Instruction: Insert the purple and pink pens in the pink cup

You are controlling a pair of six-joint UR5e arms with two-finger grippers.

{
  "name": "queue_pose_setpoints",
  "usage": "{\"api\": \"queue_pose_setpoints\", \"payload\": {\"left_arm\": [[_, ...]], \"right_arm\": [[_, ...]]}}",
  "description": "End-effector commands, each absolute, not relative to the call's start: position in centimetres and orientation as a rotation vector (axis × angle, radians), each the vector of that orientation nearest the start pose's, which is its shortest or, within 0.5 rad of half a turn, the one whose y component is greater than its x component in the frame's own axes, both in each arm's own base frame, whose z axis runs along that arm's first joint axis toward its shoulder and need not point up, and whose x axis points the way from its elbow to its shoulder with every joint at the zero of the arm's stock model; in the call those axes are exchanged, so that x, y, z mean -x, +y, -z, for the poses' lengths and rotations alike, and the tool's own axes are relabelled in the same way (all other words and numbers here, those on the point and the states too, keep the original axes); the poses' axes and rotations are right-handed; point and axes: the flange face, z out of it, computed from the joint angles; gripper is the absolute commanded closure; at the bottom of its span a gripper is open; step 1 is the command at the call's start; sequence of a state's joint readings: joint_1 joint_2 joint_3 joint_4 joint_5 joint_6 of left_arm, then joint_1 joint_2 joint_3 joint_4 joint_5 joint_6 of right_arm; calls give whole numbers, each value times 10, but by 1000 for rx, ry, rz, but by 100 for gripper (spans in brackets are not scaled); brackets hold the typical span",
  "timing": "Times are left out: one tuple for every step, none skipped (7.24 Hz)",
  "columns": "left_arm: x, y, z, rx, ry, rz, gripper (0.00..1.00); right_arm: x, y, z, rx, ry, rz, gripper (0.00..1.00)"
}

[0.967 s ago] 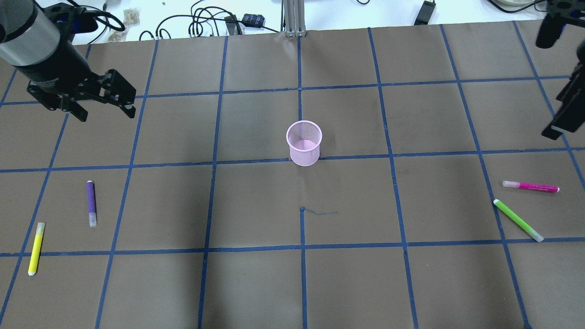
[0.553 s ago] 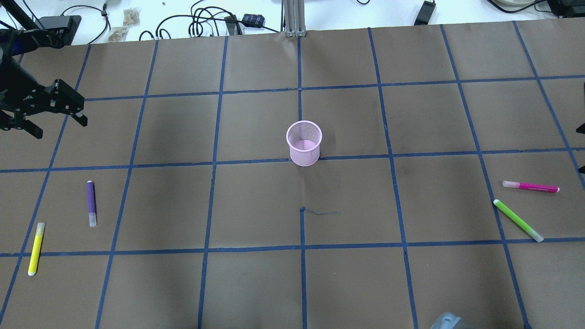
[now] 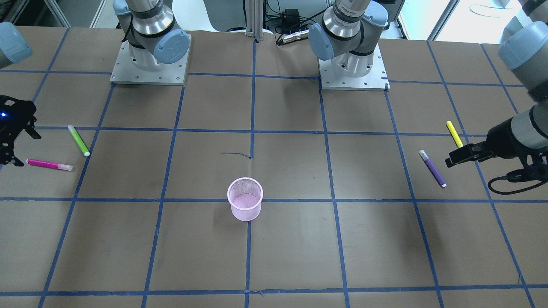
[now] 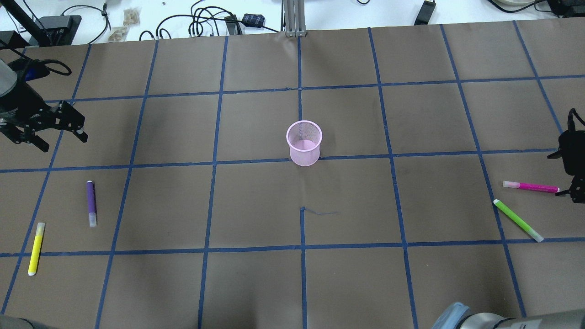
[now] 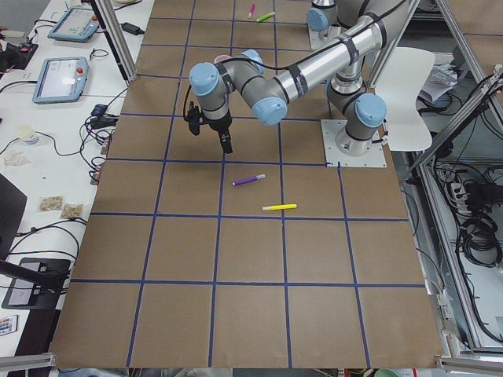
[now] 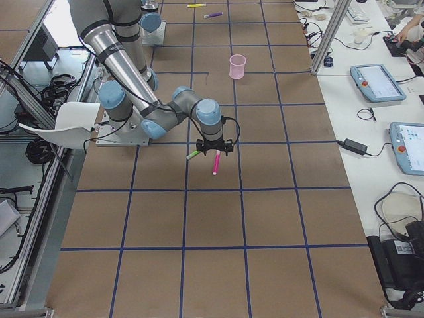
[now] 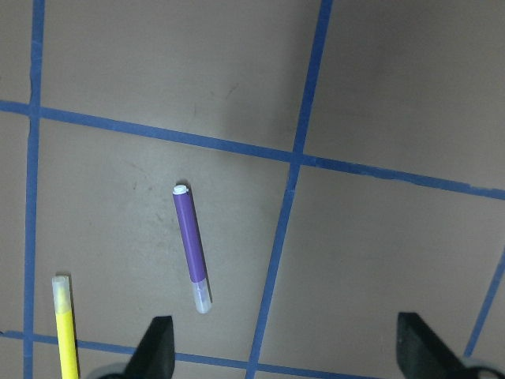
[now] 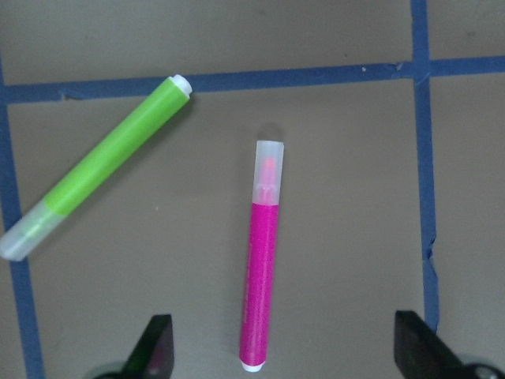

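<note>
The pink mesh cup (image 4: 304, 142) stands upright and empty at mid-table, also in the front view (image 3: 245, 199). The purple pen (image 4: 91, 203) lies flat at the left, seen in the left wrist view (image 7: 192, 246). My left gripper (image 4: 61, 135) is open and empty, hovering beyond the purple pen; its fingertips (image 7: 158, 351) show below the pen. The pink pen (image 4: 530, 186) lies flat at the right. My right gripper (image 4: 566, 176) is open and empty, at the pen's outer end; in the right wrist view the pen (image 8: 260, 292) lies between the fingertips (image 8: 154, 351).
A green pen (image 4: 518, 220) lies close beside the pink pen, also in the right wrist view (image 8: 102, 197). A yellow pen (image 4: 36, 248) lies left of the purple one, also in the left wrist view (image 7: 65, 328). Cables and adapters (image 4: 205, 23) lie beyond the table's far edge.
My left gripper has moved left and nearer, toward the purple pen. My right gripper has come from the far right corner to the pink pen's outer end. Pens and cup have not moved.
</note>
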State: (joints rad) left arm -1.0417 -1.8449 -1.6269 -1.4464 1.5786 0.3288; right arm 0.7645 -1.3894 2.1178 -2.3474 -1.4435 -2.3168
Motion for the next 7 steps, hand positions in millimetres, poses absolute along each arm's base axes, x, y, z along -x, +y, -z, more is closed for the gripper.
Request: {"api": "queue_pose_setpoints", "payload": {"left_arm": [[-212, -556, -269, 403, 3207, -427, 0], [-216, -559, -253, 444, 3200, -449, 0], [-222, -558, -233, 498, 3191, -447, 0], [-225, -554, -208, 645, 3152, -450, 0], [-225, -551, -200, 679, 3142, -461, 0], [-225, -549, -195, 666, 3149, -474, 0], [-226, -550, -186, 676, 3148, -498, 0]], "right_arm": [[251, -436, -203, 2237, 2259, 220, 19], [253, -437, -197, 2256, 2231, 222, 22], [257, -439, -187, 2301, 2198, 218, 23], [263, -438, -179, 2319, 2182, 222, 26], [267, -437, -178, 2332, 2169, 264, 29], [266, -436, -176, 2336, 2161, 270, 31], [266, -436, -176, 2335, 2160, 270, 39]]}}
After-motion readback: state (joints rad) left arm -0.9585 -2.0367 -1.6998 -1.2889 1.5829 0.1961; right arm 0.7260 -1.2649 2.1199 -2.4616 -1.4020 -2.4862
